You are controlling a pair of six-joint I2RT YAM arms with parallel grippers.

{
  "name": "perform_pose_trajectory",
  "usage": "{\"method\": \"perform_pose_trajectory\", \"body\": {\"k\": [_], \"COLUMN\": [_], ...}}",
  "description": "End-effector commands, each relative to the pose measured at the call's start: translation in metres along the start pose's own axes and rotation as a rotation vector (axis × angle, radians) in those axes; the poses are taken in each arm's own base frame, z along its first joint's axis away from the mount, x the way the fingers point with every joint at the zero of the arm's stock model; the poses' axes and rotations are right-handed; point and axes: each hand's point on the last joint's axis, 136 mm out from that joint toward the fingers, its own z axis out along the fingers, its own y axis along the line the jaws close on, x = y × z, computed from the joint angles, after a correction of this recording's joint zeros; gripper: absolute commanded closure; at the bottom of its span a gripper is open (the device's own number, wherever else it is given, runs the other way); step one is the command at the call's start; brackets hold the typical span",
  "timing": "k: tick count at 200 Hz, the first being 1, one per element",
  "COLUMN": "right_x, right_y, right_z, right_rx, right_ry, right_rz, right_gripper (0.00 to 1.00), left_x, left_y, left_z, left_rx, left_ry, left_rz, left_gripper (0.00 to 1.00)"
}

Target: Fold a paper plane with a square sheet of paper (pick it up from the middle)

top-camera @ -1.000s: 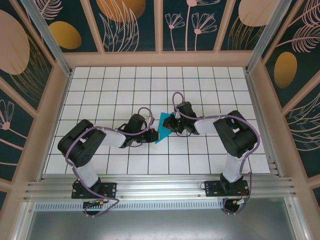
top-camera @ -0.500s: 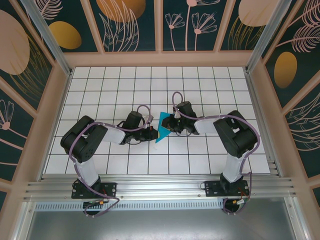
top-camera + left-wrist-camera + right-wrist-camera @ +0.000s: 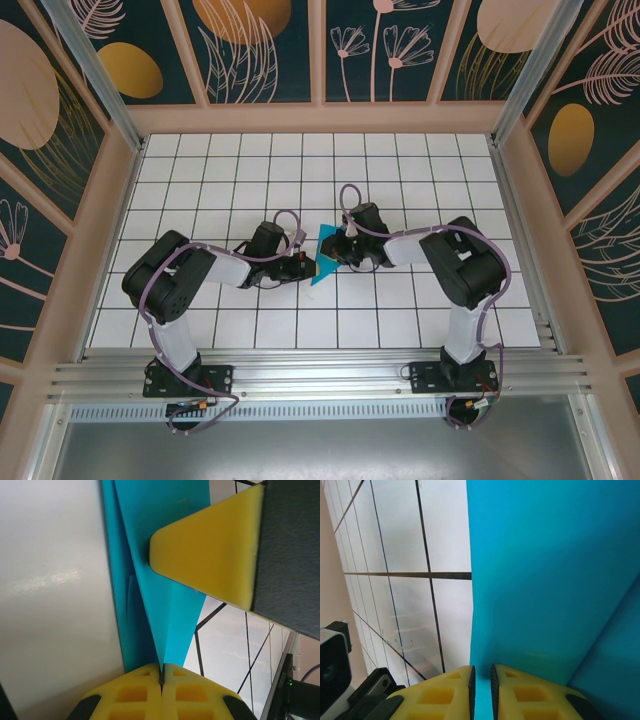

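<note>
Teal paper (image 3: 324, 256): it lay folded into a narrow creased shape at the middle of the white tiled table (image 3: 200, 170), between the two claws.
Left gripper (image 3: 305, 267): it sat just left of the table's middle. In its wrist view, the left gripper (image 3: 161, 674) had its yellow pads pressed flat together, and the pointed tip of the paper (image 3: 165, 560) was nipped right in the seam!
Right gripper (image 3: 341, 252): it sat just right of the table's middle. In its own wrist view, the right gripper (image 3: 481, 680) had its pads a sliver apart, with the paper showing between them.
Creases: a long diagonal fold ran up from the left claw's pinch, and a second layer showed beside it.
Table under the paper: black grid lines were visible on either side.
</note>
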Motion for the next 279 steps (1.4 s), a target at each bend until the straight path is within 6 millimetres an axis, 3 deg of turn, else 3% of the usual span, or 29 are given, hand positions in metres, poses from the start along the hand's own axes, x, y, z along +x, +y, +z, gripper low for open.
{"method": "perform_pose_trajectory", "body": {"k": [1, 30, 110, 166, 214, 279], "right_x": [0.000, 0.003, 0.004, 0.006, 0.007, 0.009], "right_y": [-0.019, -0.026, -0.029, -0.030, -0.033, -0.038], "right_z": [0.006, 0.006, 0.007, 0.008, 0.007, 0.007], "right_rx": [0.086, 0.114, 0.124, 0.129, 0.135, 0.152], "right_ry": [-0.004, -0.001, 0.008, 0.017, 0.020, 0.020], "right_rz": [-0.001, 0.009, 0.007, 0.004, 0.004, 0.009], "right_gripper": [0.80, 0.80, 0.80, 0.80, 0.80, 0.80], "left_x": [0.006, 0.012, 0.022, 0.004, 0.003, 0.022], "left_y": [0.013, 0.010, 0.008, -0.011, -0.012, 0.001], "left_z": [0.002, -0.002, -0.006, -0.019, -0.018, -0.014], "left_rx": [-0.047, -0.033, -0.015, 0.005, 0.009, -0.004], "left_ry": [0.021, 0.034, 0.059, -0.024, -0.022, 0.040], "left_rz": [-0.024, -0.017, -0.018, -0.007, -0.014, -0.031], "left_gripper": [0.95, 0.88, 0.84, 0.77, 0.89, 1.00]}}
